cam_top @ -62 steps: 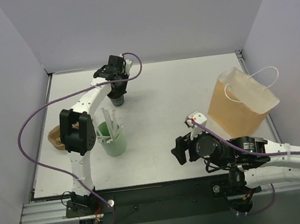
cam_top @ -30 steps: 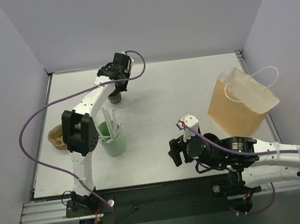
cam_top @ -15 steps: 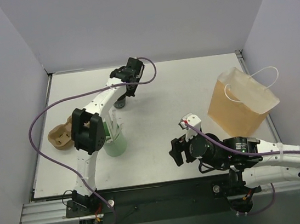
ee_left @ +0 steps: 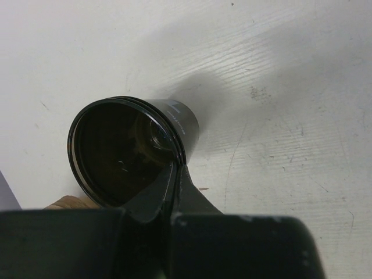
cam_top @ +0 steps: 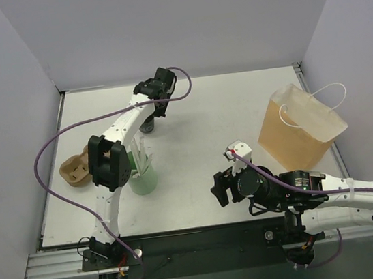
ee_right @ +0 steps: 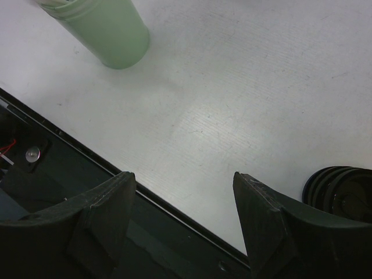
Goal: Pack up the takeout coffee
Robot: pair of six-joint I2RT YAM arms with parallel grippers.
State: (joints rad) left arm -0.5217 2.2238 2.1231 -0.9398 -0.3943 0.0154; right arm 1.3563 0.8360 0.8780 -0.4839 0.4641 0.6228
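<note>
Pinching the coffee cup rim at the table's far side
Left claw closed on rim; cup's white mark unreadable; wrist swung right since earlier; right claw open, empty.

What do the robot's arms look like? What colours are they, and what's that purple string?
Both arms are made of white links with chunky black joints. The left arm and right arm each carry a thin purple cable looping along them. A small white block with a red mark sits near the right wrist. The jaws are black and wedge-shaped.
</note>
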